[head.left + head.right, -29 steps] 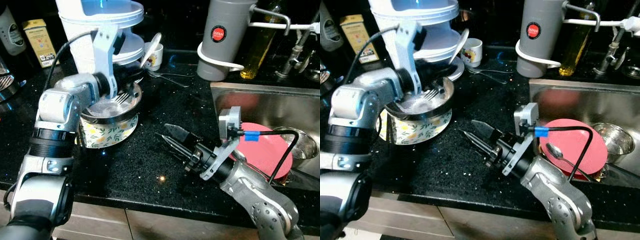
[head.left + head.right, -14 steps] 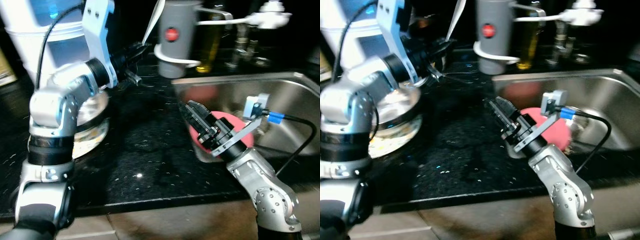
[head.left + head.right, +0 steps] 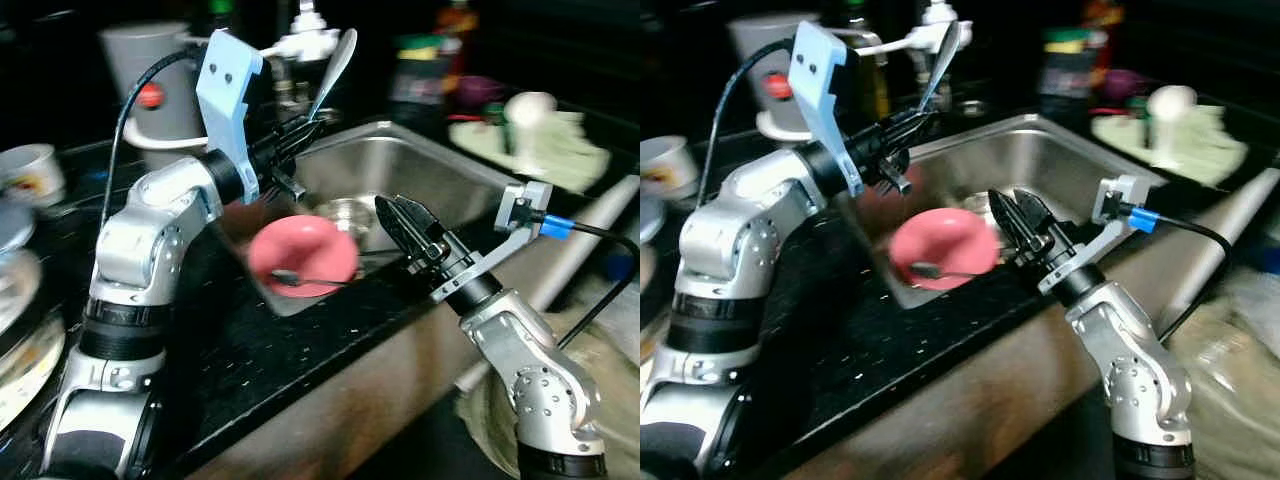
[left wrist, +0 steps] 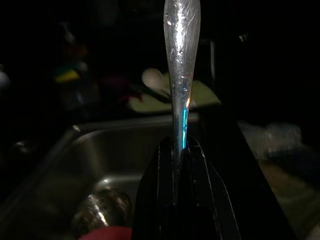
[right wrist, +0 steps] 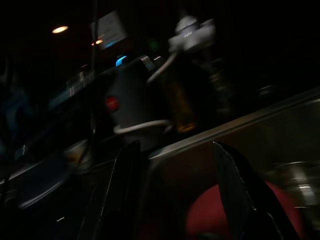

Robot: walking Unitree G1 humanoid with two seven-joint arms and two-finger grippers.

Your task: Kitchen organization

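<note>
My left gripper [image 3: 303, 127] is shut on the handle of a silver fork [image 3: 337, 58], which points up over the back left corner of the steel sink [image 3: 420, 165]. The left wrist view has the fork's handle rising straight from the closed fingers. A pink plate [image 3: 310, 250] leans in the sink with a spoon [image 3: 300, 279] lying on it and a metal bowl [image 3: 347, 211] behind. My right gripper [image 3: 402, 218] hangs open above the sink's front edge, just right of the plate, with nothing between its fingers [image 5: 234, 195].
A grey thermos jug [image 3: 150, 95] stands behind the left arm, a white cup [image 3: 30, 172] and stacked dishes [image 3: 12, 300] at the far left on the black counter [image 3: 230, 350]. A green cloth with a white object [image 3: 530, 140] lies beyond the sink.
The camera has swung right, from the dish stack to the sink. My left gripper carried the fork from the bowls to above the sink. The right gripper rose toward the sink, still open.
</note>
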